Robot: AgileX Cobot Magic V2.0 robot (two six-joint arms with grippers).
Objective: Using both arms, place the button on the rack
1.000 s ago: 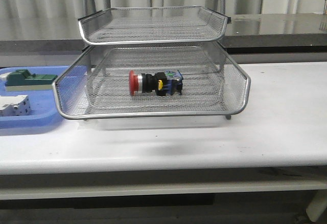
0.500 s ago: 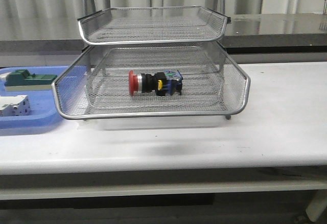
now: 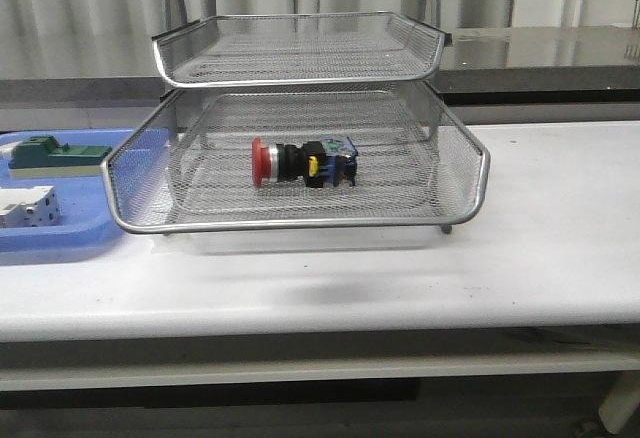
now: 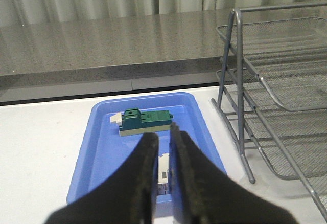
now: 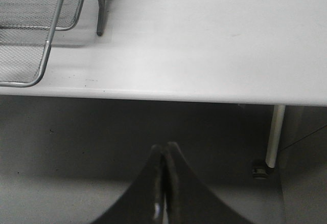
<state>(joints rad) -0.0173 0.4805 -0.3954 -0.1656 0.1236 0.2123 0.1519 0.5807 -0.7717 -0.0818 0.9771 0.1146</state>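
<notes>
- Button point(image 3: 301, 163) is lying on its side in the pulled-out bottom tray of the rack point(image 3: 300, 223), roughly dead centre of the mesh floor, so the placing looks done to me.
- Long axis runs 9 to 3 in the front view: red mushroom head points to 9 o'clock, the blue and yellow end to 3.
- Risk: it's a cylinder on springy mesh, so any knock to the rack frame could roll it toward the 6 or 12 o'clock wall.
- Left gripper point(image 4: 163, 175) sits above the blue tray point(image 4: 99, 147), fingers nearly together with just a slit, holding nothing.
- Right gripper point(image 5: 163, 183) is closed tight and empty, out past the table point(image 5: 204, 40) edge.
- Neither arm shows in the front view, well clear of the rack.
</notes>
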